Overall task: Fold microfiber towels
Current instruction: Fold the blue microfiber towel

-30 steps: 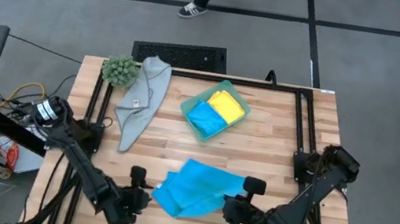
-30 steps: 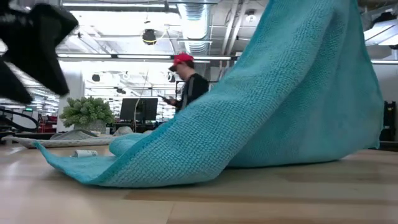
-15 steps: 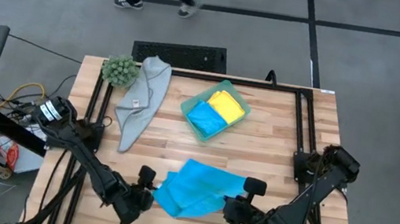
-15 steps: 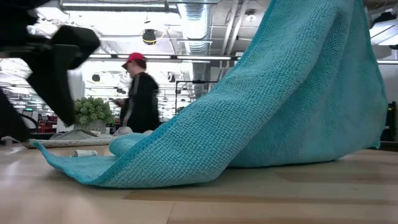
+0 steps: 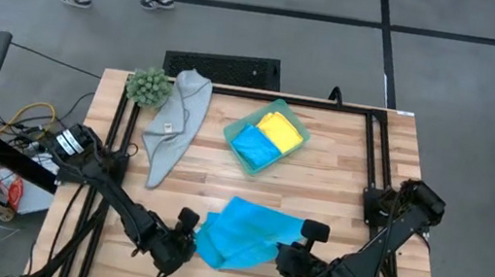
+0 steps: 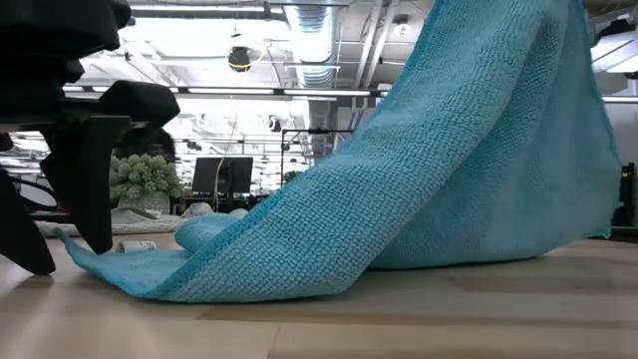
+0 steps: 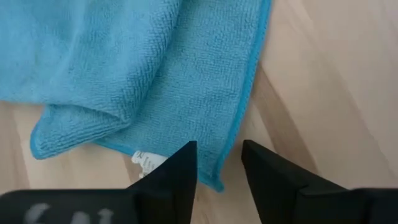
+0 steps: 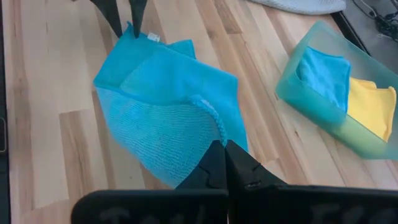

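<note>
Wooden table (image 5: 339, 187); lying on it a blue towel (image 5: 243, 231) near the front, a grey towel (image 5: 176, 123), a teal tray (image 5: 241, 130), a green plant ball (image 5: 148, 87).

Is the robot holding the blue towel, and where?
Yes: the right gripper pinches the blue towel's edge; the left gripper straddles its corner, not yet gripping.

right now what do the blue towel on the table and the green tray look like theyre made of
Blue towel: soft looped microfiber-like cloth, matte, with a stitched edge and limp folds. Green tray: probably translucent plastic, frosted; the folded cloths inside show faintly through its wall.
</note>
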Action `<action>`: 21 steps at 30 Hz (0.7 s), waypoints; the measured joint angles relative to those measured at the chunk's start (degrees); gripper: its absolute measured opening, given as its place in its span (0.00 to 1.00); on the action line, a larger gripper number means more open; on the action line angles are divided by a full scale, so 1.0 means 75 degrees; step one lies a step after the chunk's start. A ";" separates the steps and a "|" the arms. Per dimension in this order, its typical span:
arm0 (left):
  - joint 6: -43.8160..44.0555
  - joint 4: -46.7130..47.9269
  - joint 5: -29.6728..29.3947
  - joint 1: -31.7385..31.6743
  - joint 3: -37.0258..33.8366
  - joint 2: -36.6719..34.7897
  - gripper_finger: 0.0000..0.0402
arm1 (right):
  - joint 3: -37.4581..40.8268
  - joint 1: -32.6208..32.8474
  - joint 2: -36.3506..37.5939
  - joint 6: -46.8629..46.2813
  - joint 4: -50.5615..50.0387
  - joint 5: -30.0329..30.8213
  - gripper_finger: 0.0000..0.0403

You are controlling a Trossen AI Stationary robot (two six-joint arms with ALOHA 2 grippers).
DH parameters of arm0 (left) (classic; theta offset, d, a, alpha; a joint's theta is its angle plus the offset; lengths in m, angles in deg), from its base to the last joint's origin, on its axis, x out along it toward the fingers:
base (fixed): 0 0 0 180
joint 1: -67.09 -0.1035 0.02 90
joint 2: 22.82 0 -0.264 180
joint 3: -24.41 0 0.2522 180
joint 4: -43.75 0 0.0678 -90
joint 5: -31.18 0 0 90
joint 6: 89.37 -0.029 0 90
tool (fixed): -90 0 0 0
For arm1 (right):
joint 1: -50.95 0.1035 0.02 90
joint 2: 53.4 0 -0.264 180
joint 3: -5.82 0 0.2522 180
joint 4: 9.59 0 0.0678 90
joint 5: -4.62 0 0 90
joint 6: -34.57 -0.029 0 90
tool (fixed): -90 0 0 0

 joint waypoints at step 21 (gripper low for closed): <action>0.1866 0.1930 -0.0479 -0.0162 0.0952 0.0141 0.00 | 0.0000 0.0035 0.0058 -0.0410 -0.0001 0.0117 0.01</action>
